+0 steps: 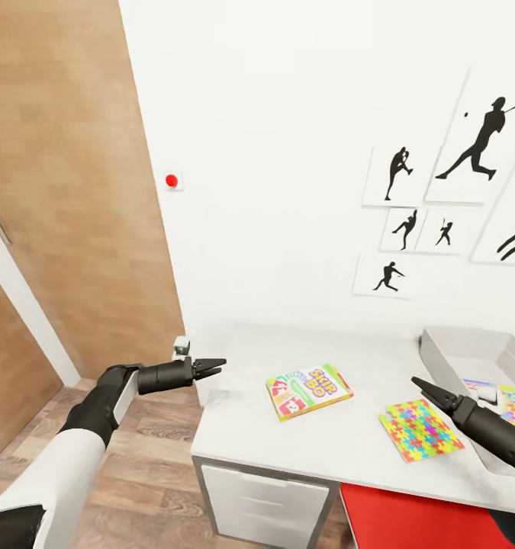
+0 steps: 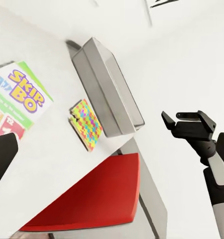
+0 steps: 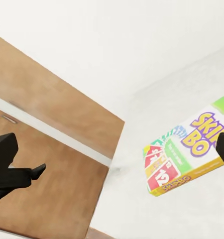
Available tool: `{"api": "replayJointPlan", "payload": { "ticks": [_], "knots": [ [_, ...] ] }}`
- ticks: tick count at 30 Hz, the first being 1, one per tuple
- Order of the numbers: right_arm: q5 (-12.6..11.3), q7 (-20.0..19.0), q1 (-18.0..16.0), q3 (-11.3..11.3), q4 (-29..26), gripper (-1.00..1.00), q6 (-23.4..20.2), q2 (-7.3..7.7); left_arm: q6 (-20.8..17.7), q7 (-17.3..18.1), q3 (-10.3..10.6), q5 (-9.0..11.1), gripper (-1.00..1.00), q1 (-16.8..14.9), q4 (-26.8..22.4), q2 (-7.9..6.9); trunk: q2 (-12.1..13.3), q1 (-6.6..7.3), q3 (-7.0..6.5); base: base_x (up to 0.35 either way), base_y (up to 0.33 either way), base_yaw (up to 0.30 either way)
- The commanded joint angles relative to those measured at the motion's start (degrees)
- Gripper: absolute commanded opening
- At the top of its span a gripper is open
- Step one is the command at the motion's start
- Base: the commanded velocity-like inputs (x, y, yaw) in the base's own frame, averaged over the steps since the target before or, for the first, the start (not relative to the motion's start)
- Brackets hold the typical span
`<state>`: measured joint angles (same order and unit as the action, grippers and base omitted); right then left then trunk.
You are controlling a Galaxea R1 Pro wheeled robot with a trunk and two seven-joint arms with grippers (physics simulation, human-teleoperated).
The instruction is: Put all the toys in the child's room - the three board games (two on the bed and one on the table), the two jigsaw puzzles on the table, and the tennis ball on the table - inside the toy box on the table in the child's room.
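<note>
Head view puts my left end effector (image 1: 215,366) at about 8 o'clock, its two black tapered fingers wide open, holding nothing, hanging just off the left end of the desk (image 1: 234,431). My right end effector (image 1: 419,383) comes in from 4 o'clock over the desk; its dark fingers run to one thin point there, and I cannot tell how they stand from this view. In the left wrist view the right end effector (image 2: 179,119) shows two stubby black tips set wide apart, empty.

Between my end effectors lies one board game (image 1: 309,390), a flat glossy rectangular "Skip-Bo" box in green, yellow and red, flat on the smooth white desk top. Beside the right end effector I count one jigsaw puzzle (image 1: 420,429), a thin square of interlocking yellow, pink, green and blue pieces. At 3 o'clock stands one toy box (image 1: 444,351), shallow, light grey, sloping-walled, with another puzzle-patterned piece inside it. Two white drawer fronts sit below the desk top. On the wall hang black player silhouettes.
</note>
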<state>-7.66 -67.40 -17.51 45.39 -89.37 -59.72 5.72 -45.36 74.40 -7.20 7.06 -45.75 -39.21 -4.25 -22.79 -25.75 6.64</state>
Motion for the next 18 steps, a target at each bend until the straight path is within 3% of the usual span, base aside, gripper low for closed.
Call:
{"api": "replayJointPlan", "payload": {
  "ticks": [1, 18],
  "knots": [
    [0.01, -0.16, -0.06, 0.05, -0.02, 1.00, -0.28, 0.00, -0.52, 0.10, 0.00, 0.16, 1.00, -0.05, 0.01, -0.02, -0.13, -0.04, 0.13, 0.000, 0.090, 0.000],
    [0.01, -0.15, -0.06, 0.05, -0.02, 1.00, -0.28, -0.01, -0.52, 0.09, -0.02, 0.14, 1.00, -0.05, 0.01, 0.01, -0.13, -0.04, 0.13, 0.000, 0.133, 0.000]
  ]
}}
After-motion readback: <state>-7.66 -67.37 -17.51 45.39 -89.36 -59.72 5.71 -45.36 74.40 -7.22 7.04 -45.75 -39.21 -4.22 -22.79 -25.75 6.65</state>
